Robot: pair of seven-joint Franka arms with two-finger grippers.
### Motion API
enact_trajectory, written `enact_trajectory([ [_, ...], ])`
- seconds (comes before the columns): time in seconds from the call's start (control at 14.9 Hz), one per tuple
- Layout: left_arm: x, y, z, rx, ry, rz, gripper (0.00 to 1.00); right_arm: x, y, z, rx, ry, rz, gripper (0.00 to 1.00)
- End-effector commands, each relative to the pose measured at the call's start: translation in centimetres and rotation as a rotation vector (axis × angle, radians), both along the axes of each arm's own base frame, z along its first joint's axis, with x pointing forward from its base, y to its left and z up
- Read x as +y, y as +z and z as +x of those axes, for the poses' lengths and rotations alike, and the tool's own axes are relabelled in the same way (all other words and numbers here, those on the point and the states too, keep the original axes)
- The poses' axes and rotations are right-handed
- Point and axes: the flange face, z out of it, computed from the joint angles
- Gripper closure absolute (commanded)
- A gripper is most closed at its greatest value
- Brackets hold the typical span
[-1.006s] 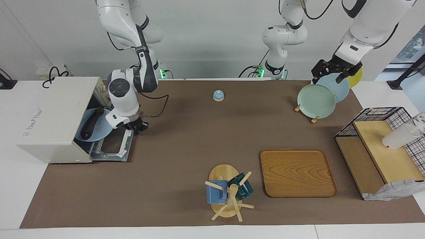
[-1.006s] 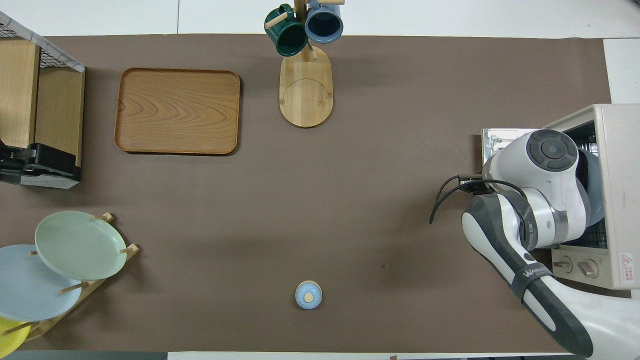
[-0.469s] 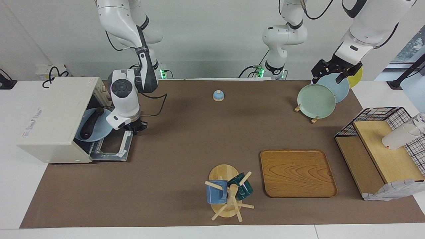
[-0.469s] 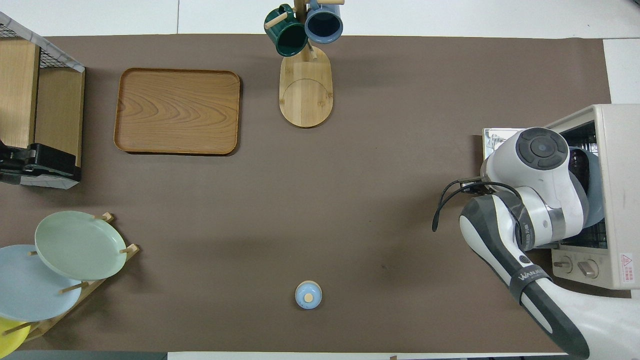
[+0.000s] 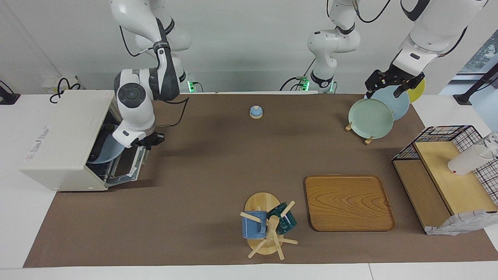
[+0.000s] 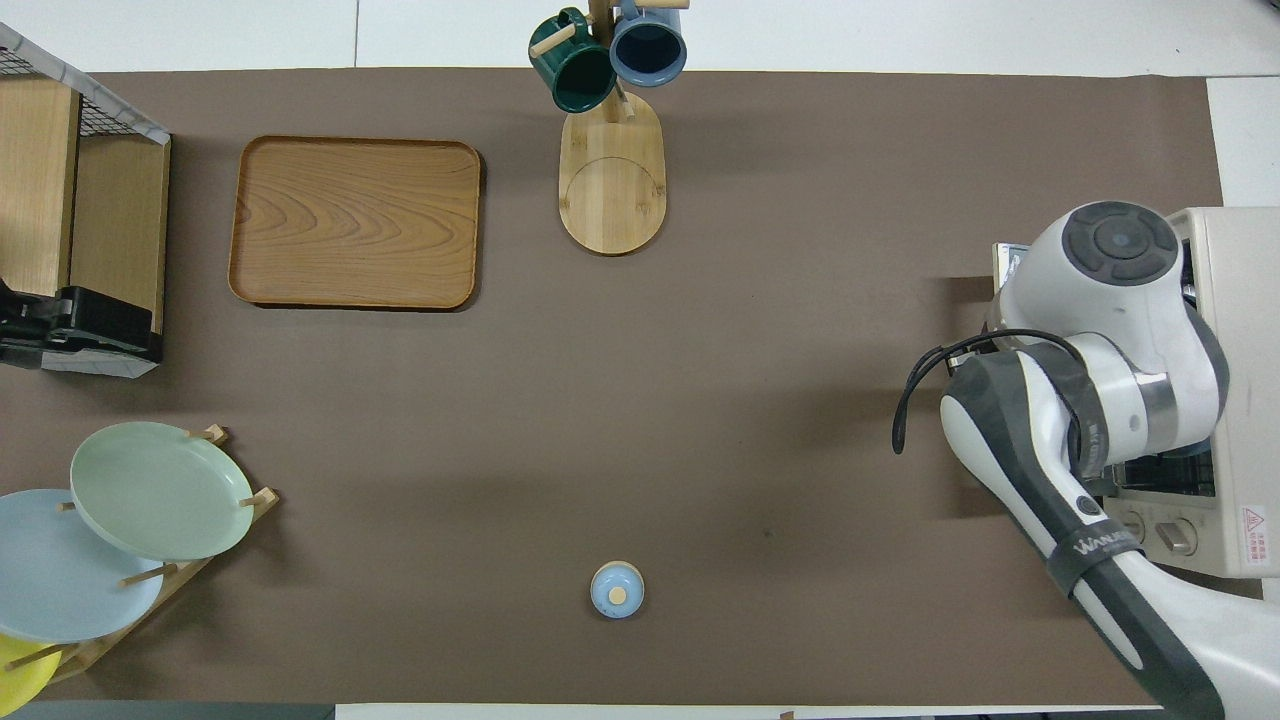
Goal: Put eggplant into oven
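Note:
The cream-white oven stands at the right arm's end of the table. Its door is tilted about half way up. Inside it a pale blue plate rests on the rack. The eggplant shows only as a dark curved shape on that plate. My right gripper is shut and holds nothing; it is pressed against the door's upper edge. In the overhead view the right arm's wrist covers the oven mouth and the gripper. My left gripper waits open over the plate rack.
A rack with green, blue and yellow plates stands near the left arm. A small blue bell sits mid-table near the robots. Farther out lie a wooden tray and a mug tree. A wire shelf holds a white cup.
My right gripper has risen and moved toward the oven. The door has swung up with it from lying flat to half shut. The left arm has stayed still.

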Motion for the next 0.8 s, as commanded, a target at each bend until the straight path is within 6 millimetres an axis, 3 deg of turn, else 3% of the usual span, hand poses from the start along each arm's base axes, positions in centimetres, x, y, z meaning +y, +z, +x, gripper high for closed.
enact_trajectory([
  [0.0, 0.3, -0.1, -0.4, 0.013, -0.005, -0.002, 0.00, -7.0, 3.1, 1.8, 0.000, 0.033, -0.049, 1.00],
  [0.27, 0.3, -0.1, -0.4, 0.013, -0.003, -0.002, 0.00, -10.0, 4.6, 1.3, 0.011, 0.013, -0.038, 1.00],
  [0.34, 0.3, -0.1, -0.4, 0.013, -0.003, -0.002, 0.00, -9.4, 6.2, 1.4, 0.020, 0.004, -0.034, 1.00],
  [0.54, 0.3, -0.1, -0.4, 0.013, -0.003, -0.002, 0.00, -7.8, 15.4, 2.0, -0.016, -0.066, 0.083, 1.00],
  [0.6, 0.3, -0.1, -0.4, 0.013, -0.003, -0.002, 0.00, -7.5, 17.1, 1.9, -0.027, -0.072, 0.107, 1.00],
  [0.74, 0.3, -0.1, -0.4, 0.013, -0.003, -0.002, 0.00, -6.9, 17.9, 1.5, -0.036, -0.073, 0.142, 1.00],
])
